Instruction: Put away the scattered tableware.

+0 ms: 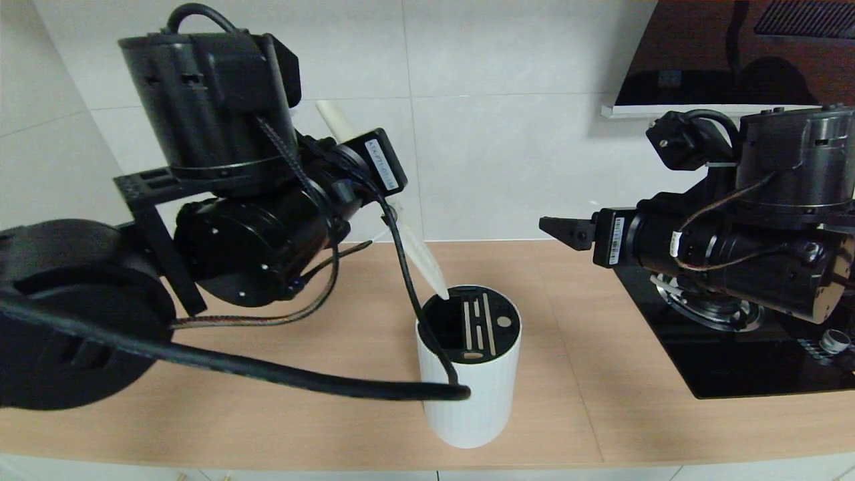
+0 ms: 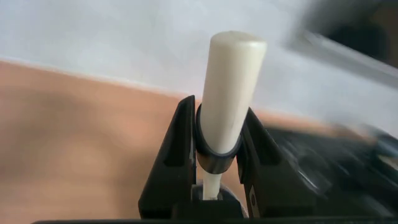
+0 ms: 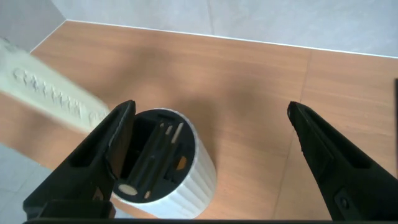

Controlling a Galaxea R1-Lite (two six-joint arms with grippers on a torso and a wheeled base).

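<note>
The left jaws are closed on the round handle of a cream-coloured plastic knife [image 2: 229,81]. They grip it at a dark ring, and the end of the handle stands out past them. From there the knife slants downward, and its serrated blade [image 1: 422,257] ends at the back rim of a white ribbed cylindrical holder [image 1: 467,401] with a black slotted top. The holder stands upright on the light wooden tabletop [image 1: 568,414]. The tip is at the big opening on the left part of the top, beside the narrow slots. I cannot tell if it is already inside or only at the rim.

The right jaws are wide open and hold nothing. They hang above the tabletop to the right of the holder, near the black glass hob [image 1: 735,374].

I judge that the knife is about to be lowered in. The danger is the slant: if the tip catches the rim or the black top, the push can tip or slide the holder, because nothing steadies it. Also, a thick black cable [image 1: 300,379] of the left arm crosses the front of the holder and could drag it when the arm moves. Letting go too early would drop the knife on the tabletop.
</note>
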